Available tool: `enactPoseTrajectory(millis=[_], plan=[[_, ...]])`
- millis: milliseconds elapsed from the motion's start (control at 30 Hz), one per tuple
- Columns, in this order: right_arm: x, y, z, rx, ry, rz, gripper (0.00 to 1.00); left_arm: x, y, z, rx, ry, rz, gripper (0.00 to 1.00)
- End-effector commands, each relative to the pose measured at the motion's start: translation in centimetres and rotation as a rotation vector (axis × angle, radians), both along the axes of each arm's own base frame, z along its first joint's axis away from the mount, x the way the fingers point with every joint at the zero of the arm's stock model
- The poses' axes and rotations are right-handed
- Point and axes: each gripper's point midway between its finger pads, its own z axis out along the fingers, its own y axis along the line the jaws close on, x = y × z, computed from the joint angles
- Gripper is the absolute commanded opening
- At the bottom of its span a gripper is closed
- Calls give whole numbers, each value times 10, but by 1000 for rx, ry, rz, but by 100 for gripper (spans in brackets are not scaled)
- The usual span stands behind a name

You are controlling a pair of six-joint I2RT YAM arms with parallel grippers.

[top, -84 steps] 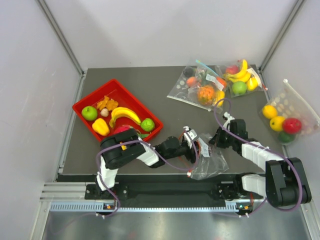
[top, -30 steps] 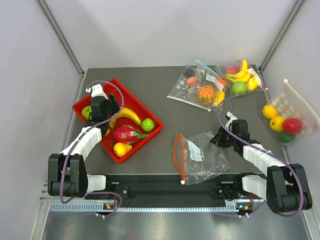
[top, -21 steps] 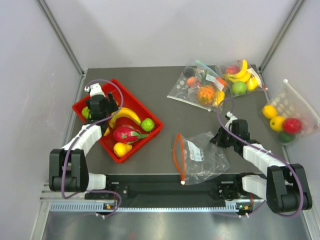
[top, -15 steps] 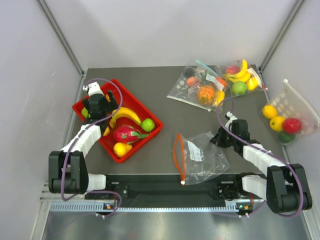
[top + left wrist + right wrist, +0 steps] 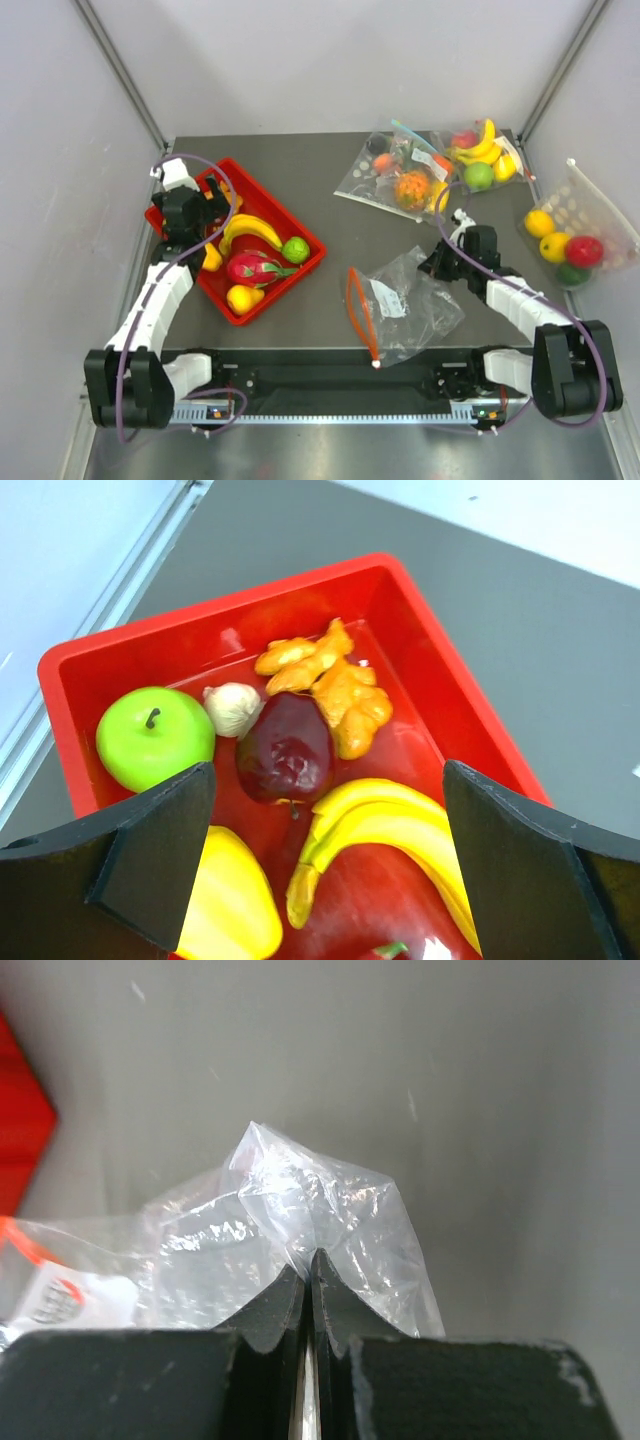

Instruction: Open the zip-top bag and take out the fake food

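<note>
Two arms, well apart. The left jaws hang spread wide, empty, over the red tray [image 5: 210,620] holding the fake food [image 5: 153,738] — a dark purple piece [image 5: 287,758] sits directly below. The right jaws are clenched on a fold of the zip-top bag [image 5: 415,300] — it rests crumpled on the surface, right of the tray.

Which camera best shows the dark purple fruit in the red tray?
The left wrist view: the dark purple fruit lies in plain sight between the green apple and the orange pieces. In the top view the left arm covers it. The right wrist view shows only a corner of the red tray.
</note>
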Motion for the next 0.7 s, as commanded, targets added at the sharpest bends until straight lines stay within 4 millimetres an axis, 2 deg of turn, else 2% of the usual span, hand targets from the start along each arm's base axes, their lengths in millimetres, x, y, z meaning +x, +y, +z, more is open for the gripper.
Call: enactPoseTrajectory(millis=[0,133,200,233,267,333,367,433,467,500,567,600,667], plan=[[45,3,50,26,-155,-4,0,-7,-14,30,-33,-42,-64,99],[63,2,60,3,-168,6,2,-20,-32,35,-40,-14,-127,99],[73,2,70,-7,-196,14,22,-26,-35,41,-49,-14,-134,99],[71,3,66,-17,-174,22,33,-29,-36,45,-51,-2,-141,99],[73,1,69,-26,-180,21,56,-31,-39,48,-55,2,-159,99],[74,-2,75,-50,-191,27,76,-32,-42,59,-60,-4,-170,99],[75,-5,78,-65,-199,16,80,-36,-44,57,-63,20,-185,99],[71,-9,87,-96,-218,14,83,-38,-52,67,-79,16,-228,99],[71,-14,91,-117,-229,-3,93,-41,-55,67,-85,27,-242,99],[68,-17,104,-127,-266,-13,95,-43,-59,68,-93,34,-265,99],[60,-26,112,-175,-281,-38,96,-45,-61,78,-88,28,-280,99],[57,-31,130,-193,-336,-50,96,-48,-61,76,-86,48,-285,99],[46,-42,140,-242,-344,-84,97,-52,-60,85,-68,40,-291,99]])
